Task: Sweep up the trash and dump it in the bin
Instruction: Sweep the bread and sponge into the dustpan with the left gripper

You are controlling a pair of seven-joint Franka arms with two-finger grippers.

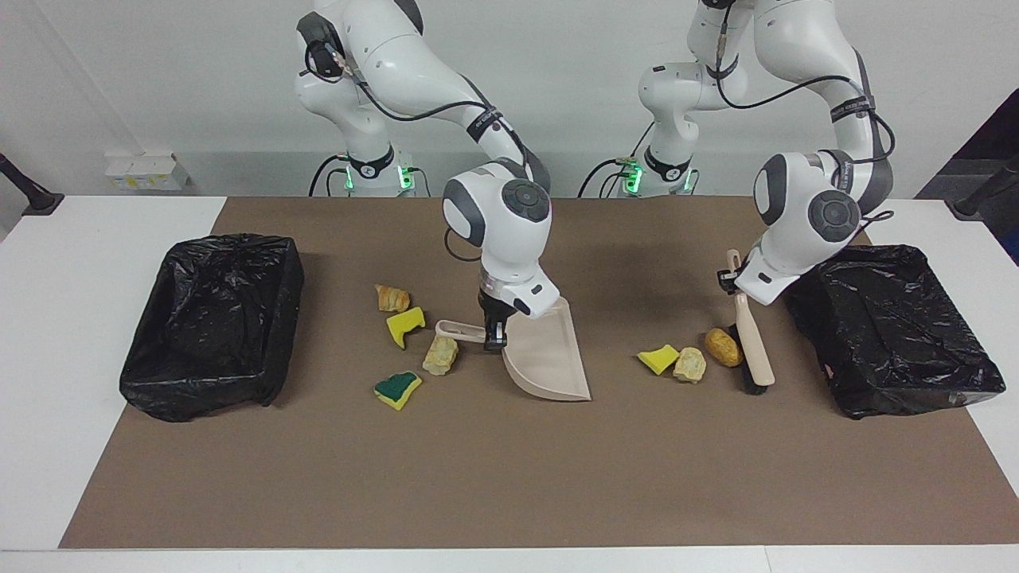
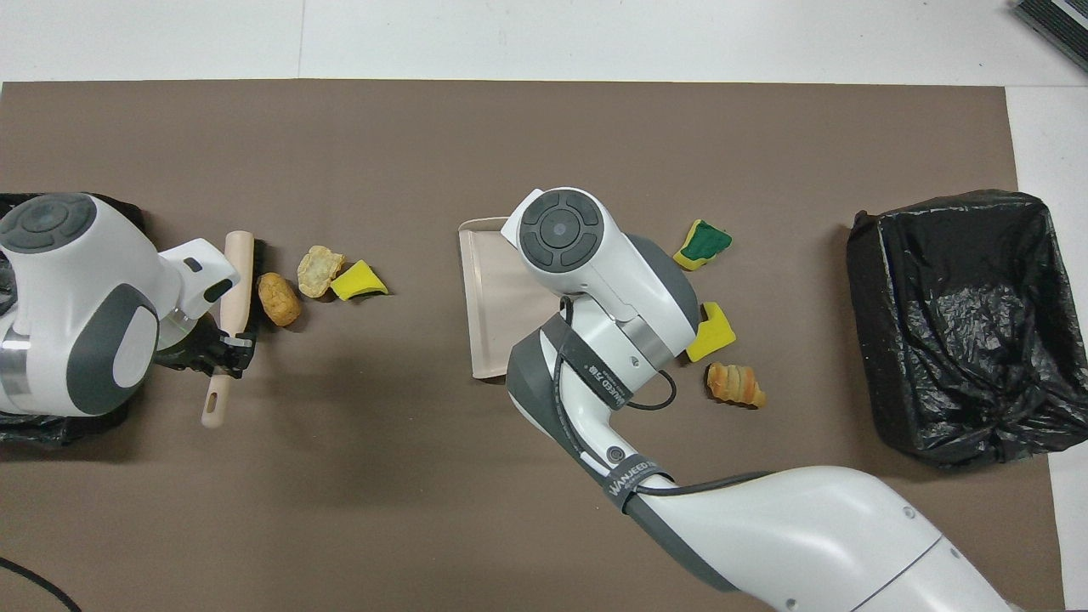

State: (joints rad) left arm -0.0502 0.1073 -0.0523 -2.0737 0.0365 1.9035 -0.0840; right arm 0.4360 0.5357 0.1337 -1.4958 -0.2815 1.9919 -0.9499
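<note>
The brown mat (image 1: 509, 477) covers most of the white table (image 1: 80, 358). Two bins lined with black bags sit on it: one bin (image 1: 211, 322) at the right arm's end, the other bin (image 1: 896, 330) at the left arm's end; I cannot tell whether either holds anything.

The beige dustpan (image 1: 549, 358) rests at mid-mat, its wide lip aimed toward the left arm's end and its handle toward the right arm's end. The right gripper (image 1: 493, 338) is clamped on that handle.

The brush (image 1: 748, 334), long axis running roughly 12 to 6 o'clock in the facing view, has its bristles down on the mat and its handle tip nearer the robots. The left gripper (image 1: 728, 278) is closed around its handle.

The trash lies in two groups. Three pieces form a row pointing from the brush toward the dustpan: a brown lump (image 1: 723, 348) touching the bristles, a tan lump (image 1: 689, 364), a yellow sponge piece (image 1: 657, 359). Around the dustpan handle, at its 9 o'clock in the facing view, lie an orange-brown lump (image 1: 392, 298), a yellow sponge (image 1: 405, 325), a tan piece (image 1: 440, 355) and a green-topped sponge (image 1: 397, 389).
</note>
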